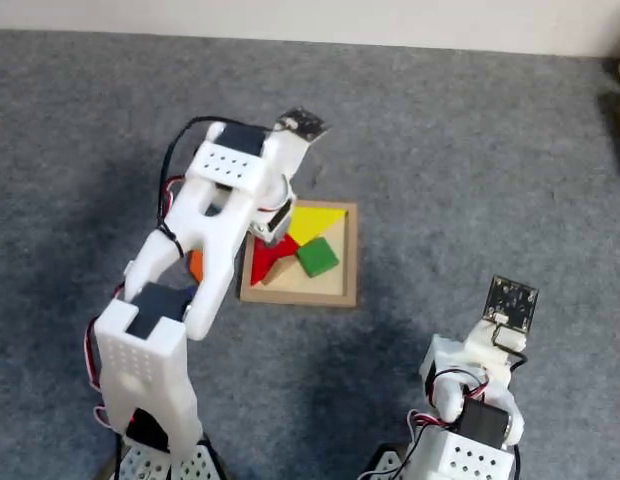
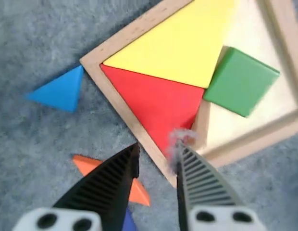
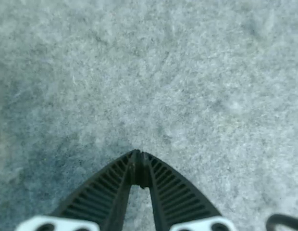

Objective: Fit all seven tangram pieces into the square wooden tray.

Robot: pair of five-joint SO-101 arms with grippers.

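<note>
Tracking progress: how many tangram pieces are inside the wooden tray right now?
3: yellow triangle and red triangle edge to edge at one tray corner, green square beside them. The left arm may hide more.

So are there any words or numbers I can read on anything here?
No text can be read anywhere.
The tray, yellow piece, red piece, green piece, blue piece and orange piece are plain, with no letters or numbers.
On the left arm's board and the right arm's board, any marks are too small to read.
</note>
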